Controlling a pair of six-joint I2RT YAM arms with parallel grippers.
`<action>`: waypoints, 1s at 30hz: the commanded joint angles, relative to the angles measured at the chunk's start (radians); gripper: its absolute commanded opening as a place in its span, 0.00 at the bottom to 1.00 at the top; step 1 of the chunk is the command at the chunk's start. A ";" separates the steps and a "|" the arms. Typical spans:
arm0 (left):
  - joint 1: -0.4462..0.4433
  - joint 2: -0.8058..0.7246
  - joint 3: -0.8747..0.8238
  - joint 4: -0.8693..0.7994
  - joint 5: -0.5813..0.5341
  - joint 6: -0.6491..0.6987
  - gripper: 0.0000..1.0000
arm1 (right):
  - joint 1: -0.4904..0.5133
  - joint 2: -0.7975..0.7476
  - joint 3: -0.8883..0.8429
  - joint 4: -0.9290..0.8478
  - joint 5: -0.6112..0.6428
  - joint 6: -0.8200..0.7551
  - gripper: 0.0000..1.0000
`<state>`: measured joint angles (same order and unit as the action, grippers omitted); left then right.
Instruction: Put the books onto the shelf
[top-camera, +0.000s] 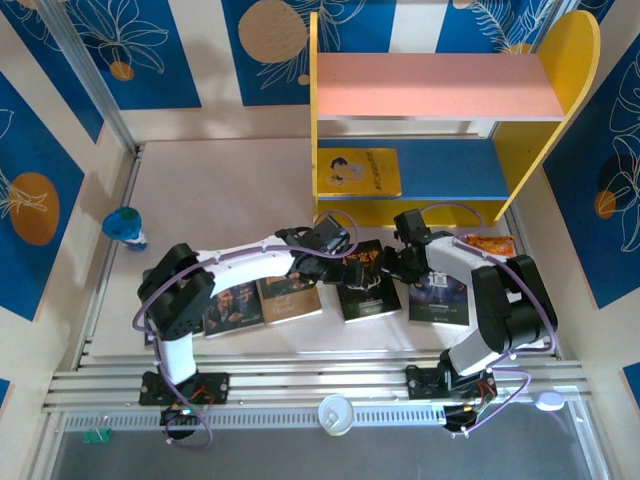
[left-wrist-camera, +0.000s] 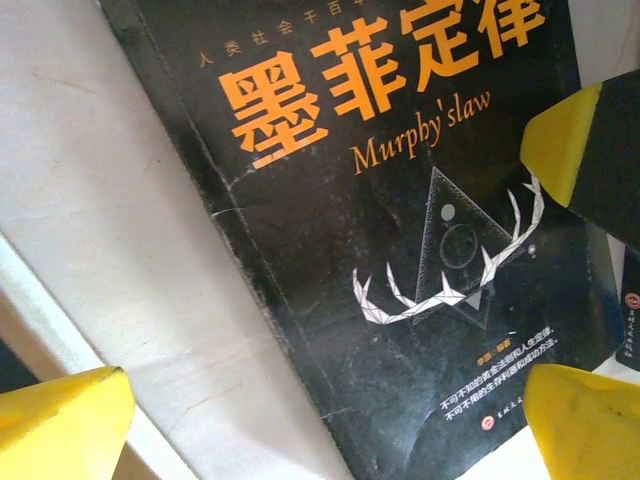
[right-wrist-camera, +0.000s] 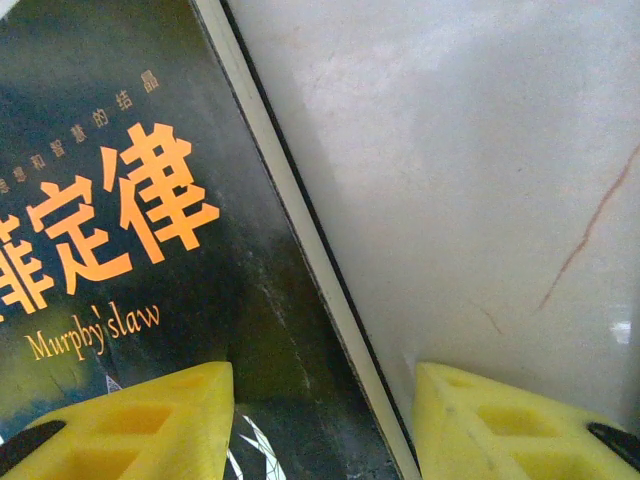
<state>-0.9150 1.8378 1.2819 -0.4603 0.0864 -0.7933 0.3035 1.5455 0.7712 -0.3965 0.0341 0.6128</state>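
Black paperback with white antlers and orange Chinese title (top-camera: 368, 292) lies flat on pale tabletop (top-camera: 220, 190), in front of two-tier wooden shelf with yellow sides, pink upper board, blue lower board (top-camera: 430, 85), not touching it. Left pincer (top-camera: 338, 242) hangs over cover, yellow fingers (left-wrist-camera: 60, 420) spread fully wide, nothing held. Right pincer (right-wrist-camera: 325, 420) about half open: one finger over cover, other over bare tabletop, book edge between, no grip. Brown paperback (top-camera: 290, 298) lies to left, dark blue paperback (top-camera: 440, 298) to right.
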 joint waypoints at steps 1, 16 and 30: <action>-0.005 0.036 0.021 0.053 0.050 -0.031 1.00 | 0.026 0.068 -0.039 0.120 -0.134 0.013 0.49; -0.006 0.194 0.150 -0.045 -0.040 -0.071 1.00 | 0.029 0.077 -0.034 0.135 -0.161 0.013 0.48; -0.004 0.214 0.175 0.320 0.291 -0.062 1.00 | 0.067 0.082 -0.056 0.176 -0.209 0.039 0.45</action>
<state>-0.8963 2.0304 1.4254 -0.4011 0.1749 -0.8772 0.3019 1.5478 0.7605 -0.3717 0.0174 0.6243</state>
